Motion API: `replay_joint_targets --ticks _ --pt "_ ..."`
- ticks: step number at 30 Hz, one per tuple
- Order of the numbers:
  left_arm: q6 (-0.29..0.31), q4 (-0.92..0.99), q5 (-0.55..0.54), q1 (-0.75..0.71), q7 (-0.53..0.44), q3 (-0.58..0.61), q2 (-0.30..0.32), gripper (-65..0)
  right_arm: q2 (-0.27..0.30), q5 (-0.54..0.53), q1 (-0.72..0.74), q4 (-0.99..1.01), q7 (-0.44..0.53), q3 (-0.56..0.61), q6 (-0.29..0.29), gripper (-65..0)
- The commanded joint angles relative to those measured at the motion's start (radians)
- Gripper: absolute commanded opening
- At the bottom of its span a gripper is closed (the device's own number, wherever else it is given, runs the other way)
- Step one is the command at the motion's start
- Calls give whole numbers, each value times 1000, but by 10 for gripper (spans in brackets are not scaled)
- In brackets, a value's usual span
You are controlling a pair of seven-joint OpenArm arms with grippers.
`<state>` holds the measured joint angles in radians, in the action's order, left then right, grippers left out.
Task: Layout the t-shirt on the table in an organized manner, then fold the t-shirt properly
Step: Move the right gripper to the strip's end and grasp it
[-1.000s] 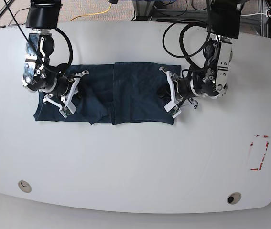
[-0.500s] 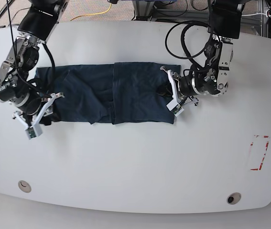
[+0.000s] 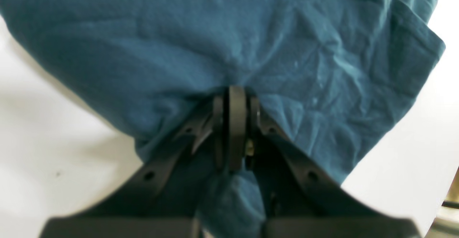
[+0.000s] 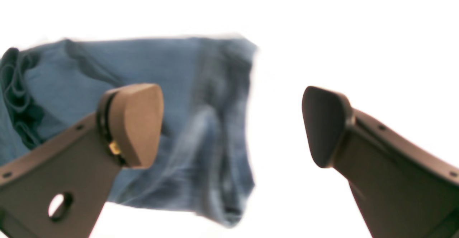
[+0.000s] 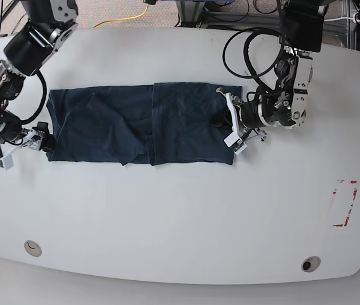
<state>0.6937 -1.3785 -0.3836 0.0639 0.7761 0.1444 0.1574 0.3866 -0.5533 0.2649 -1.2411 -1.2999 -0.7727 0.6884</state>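
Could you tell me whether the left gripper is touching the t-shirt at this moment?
Touching. The left wrist view shows the left gripper with its jaws shut on a bunched fold of the t-shirt, cloth gathered right at the fingertips.

T-shirt (image 5: 141,130): plain dark navy-teal, no print; reads brighter teal-blue in the left wrist view and pale washed-out blue in the right wrist view. Bench (image 5: 180,216): white, with a red dashed rectangle mark (image 5: 345,203) and two round grommet holes, one light (image 5: 32,248), one dark (image 5: 310,264). Left end effector (image 5: 227,127): dark fingers. Right end effector (image 4: 233,126): dark brown pads. Cable (image 5: 126,19) beyond the bench: yellow.
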Motion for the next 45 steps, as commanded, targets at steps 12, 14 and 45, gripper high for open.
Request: replay_joint_targets --ticks 12,14,45 --pt "-6 -6 25 7 24 -6 35 -650 160 -175 20 309 101 31 10 -67" --pt "-6 -8 25 7 26 -6 35 -650 157 -175 18 309 101 42 10 -70" --pt "-4 -11 22 -6 30 -6 31 -650 -67 -178 -68 177 15 49 10 -73"
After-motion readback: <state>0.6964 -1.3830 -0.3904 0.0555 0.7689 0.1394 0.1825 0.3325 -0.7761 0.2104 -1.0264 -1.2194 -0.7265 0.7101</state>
